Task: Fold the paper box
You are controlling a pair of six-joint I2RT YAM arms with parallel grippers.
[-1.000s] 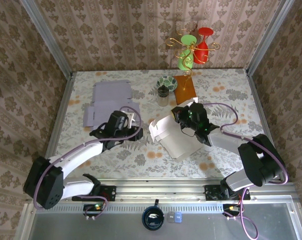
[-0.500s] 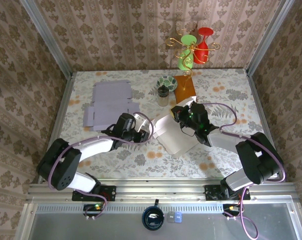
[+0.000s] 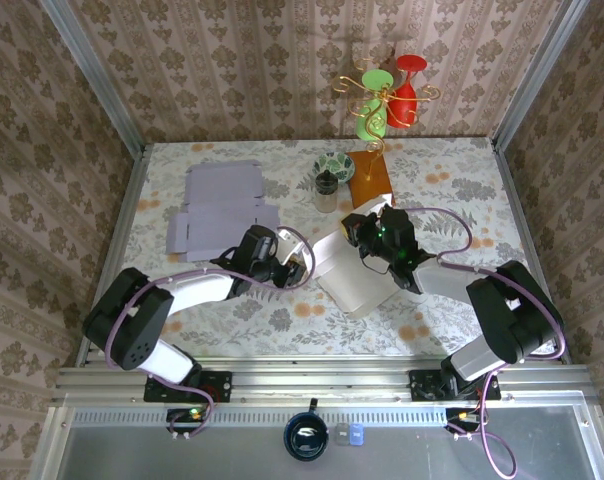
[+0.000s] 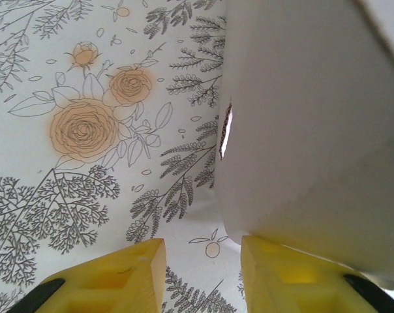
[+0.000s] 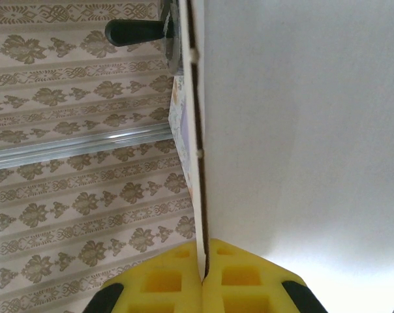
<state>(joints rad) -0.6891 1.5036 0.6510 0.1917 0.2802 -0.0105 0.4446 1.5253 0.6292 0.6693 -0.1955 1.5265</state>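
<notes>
The white paper box [image 3: 354, 278] lies partly folded at the table's middle, one panel raised. My right gripper [image 3: 368, 240] is shut on the top edge of that raised panel. In the right wrist view its yellow fingers [image 5: 246, 283] pinch the thin cardboard edge [image 5: 198, 195], and the white panel [image 5: 301, 130] spreads to the right. My left gripper [image 3: 295, 268] is at the box's left side, low over the table. In the left wrist view it [image 4: 202, 274] is open, with bare tablecloth between the fingers. The box's rounded corner [image 4: 301, 143] rests just above its right finger [image 4: 295, 277].
A flat grey-lilac cardboard blank [image 3: 220, 208] lies at the back left. A patterned bowl [image 3: 334, 165], a brown card [image 3: 370, 180] and a gold stand with red and green glasses [image 3: 387, 95] are at the back centre. A dark cup [image 3: 305, 436] sits on the front rail.
My left arm has moved slightly right and down, with its gripper beside the box's left edge. The box has shifted slightly in the right gripper's hold.
</notes>
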